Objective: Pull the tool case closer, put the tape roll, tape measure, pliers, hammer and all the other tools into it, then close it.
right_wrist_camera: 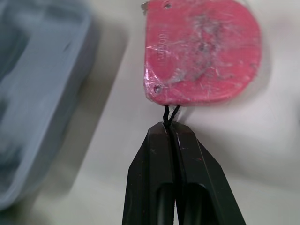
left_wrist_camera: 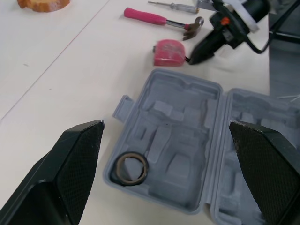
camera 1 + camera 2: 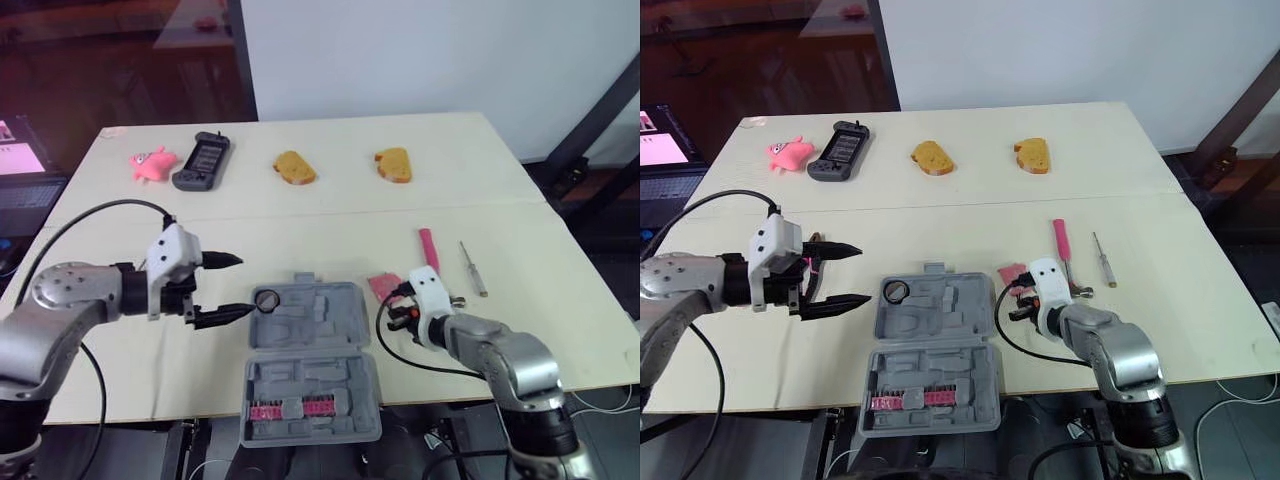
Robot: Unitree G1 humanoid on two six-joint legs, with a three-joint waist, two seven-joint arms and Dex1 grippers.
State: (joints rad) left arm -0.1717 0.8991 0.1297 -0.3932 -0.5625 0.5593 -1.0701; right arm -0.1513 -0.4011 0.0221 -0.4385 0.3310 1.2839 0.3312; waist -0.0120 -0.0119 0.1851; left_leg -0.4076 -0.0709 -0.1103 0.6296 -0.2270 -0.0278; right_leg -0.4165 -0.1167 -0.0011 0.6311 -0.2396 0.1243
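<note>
where the cream worktop [image 3: 330, 215] ends nearest me, the tool case [image 3: 320, 320] lies open and flat, a grey moulded plastic shell with shaped recesses. its near half seems to reach past the front edge and carries a row of pink bits [image 3: 290, 409]. the tape roll [image 3: 267, 300], a dark ring, sits in the far half's left corner pocket. my left claw [image 3: 245, 285] hangs just left of the case, near that corner, its two black textured fingers spread wide and touching nothing. my right claw [image 1: 171, 131] is pinched closed on the thin black cord [image 1: 169, 112] of the tape measure [image 1: 201, 51], a scuffed pink body, flat on one side and rounded on the other, lying on the worktop just beside the case's right wall. a little farther right lie the hammer [image 3: 428, 248] with its pink handle and a slim screwdriver [image 3: 473, 268], side by side but apart. past a seam across the smooth matte worktop, a row stands along the far side: a pink toy [image 3: 152, 164], a dark handheld console [image 3: 202, 162] and two brown bread slices [image 3: 294, 167] [image 3: 393, 164]. beyond is a white wall [image 3: 430, 50] and, to the left, dark reddish floor [image 3: 120, 70] and a laptop [image 3: 25, 180].
</note>
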